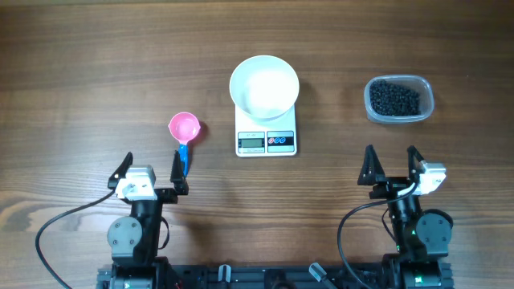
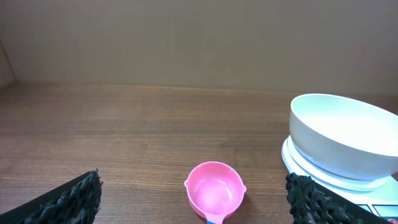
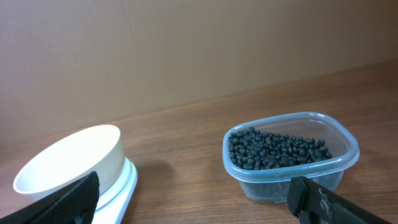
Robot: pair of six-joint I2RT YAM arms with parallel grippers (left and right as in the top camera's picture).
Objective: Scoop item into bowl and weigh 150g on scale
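Note:
The white bowl (image 1: 264, 87) (image 2: 345, 134) (image 3: 71, 159) sits empty on the white scale (image 1: 267, 136) (image 2: 323, 177) (image 3: 118, 186) at the table's middle. Black beads, the item (image 1: 394, 99) (image 3: 277, 150), fill a clear plastic tub (image 1: 400, 99) (image 3: 292, 155) at the right. A pink scoop (image 1: 184, 128) (image 2: 215, 190) with a blue handle lies left of the scale. My left gripper (image 1: 152, 168) (image 2: 196, 199) stands open just in front of the scoop, nothing between its fingers. My right gripper (image 1: 392, 164) (image 3: 199, 196) is open too, near the table's front, short of the tub.
The wooden table (image 1: 80, 80) spreads wide around these things. A plain brown wall (image 2: 199, 37) rises behind its far edge. Black cables (image 1: 56, 221) run from both arm bases at the front edge.

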